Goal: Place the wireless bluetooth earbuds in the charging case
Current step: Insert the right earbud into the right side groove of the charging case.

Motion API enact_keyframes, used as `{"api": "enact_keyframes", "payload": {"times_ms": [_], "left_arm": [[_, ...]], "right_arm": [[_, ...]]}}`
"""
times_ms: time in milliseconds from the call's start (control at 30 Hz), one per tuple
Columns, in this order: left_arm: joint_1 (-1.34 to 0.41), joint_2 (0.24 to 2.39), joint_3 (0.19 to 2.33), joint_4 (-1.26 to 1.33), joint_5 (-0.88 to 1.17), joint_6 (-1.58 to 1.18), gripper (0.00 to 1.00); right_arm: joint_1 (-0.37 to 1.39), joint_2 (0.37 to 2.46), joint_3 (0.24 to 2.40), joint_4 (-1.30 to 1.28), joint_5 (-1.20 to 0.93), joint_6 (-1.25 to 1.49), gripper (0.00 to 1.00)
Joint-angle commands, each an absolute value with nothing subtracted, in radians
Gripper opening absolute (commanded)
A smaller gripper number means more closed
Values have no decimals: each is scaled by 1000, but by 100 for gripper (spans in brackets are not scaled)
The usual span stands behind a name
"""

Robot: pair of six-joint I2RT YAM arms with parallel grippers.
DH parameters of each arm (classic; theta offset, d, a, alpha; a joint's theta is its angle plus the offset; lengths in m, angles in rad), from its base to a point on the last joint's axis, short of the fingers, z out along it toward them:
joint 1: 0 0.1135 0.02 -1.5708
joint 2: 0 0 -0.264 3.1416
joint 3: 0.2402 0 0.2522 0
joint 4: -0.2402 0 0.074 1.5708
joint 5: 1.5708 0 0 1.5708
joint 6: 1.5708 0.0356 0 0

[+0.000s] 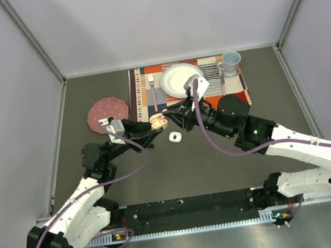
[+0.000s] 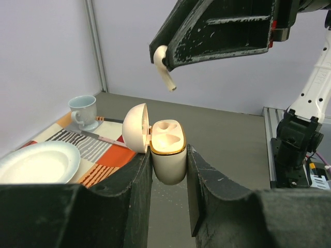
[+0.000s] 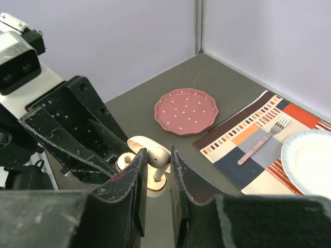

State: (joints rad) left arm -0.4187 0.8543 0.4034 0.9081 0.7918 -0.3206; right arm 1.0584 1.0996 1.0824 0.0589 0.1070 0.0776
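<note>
My left gripper [image 1: 153, 125] is shut on the body of an open pale pink charging case [image 2: 168, 155], held upright above the table with its lid [image 2: 135, 128] swung back. Its two sockets look empty in the left wrist view. My right gripper [image 1: 171, 113] is shut on one pale pink earbud [image 3: 159, 156], stem pointing down. The earbud [image 2: 164, 64] hangs just above the case [image 3: 155, 182], a little apart from it. The other earbuds are not in view.
A small white case-like object [image 1: 175, 137] lies on the table just below the grippers. A pink dotted plate [image 1: 107, 113] is at left. A striped placemat [image 1: 140, 96] behind carries a fork [image 1: 153, 92], a white plate [image 1: 181, 78] and a mug [image 1: 229, 62].
</note>
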Motion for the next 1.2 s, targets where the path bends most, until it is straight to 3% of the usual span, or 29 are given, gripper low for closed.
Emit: {"api": "enact_keyframes", "payload": {"times_ms": [0, 1167], "left_arm": [[-423, 835, 449, 916, 779, -288, 0], [-433, 822, 457, 928, 759, -301, 0]], "right_arm": [[1077, 1115, 1137, 69, 92, 69, 9], [1097, 1167, 1108, 31, 118, 5, 9]]}}
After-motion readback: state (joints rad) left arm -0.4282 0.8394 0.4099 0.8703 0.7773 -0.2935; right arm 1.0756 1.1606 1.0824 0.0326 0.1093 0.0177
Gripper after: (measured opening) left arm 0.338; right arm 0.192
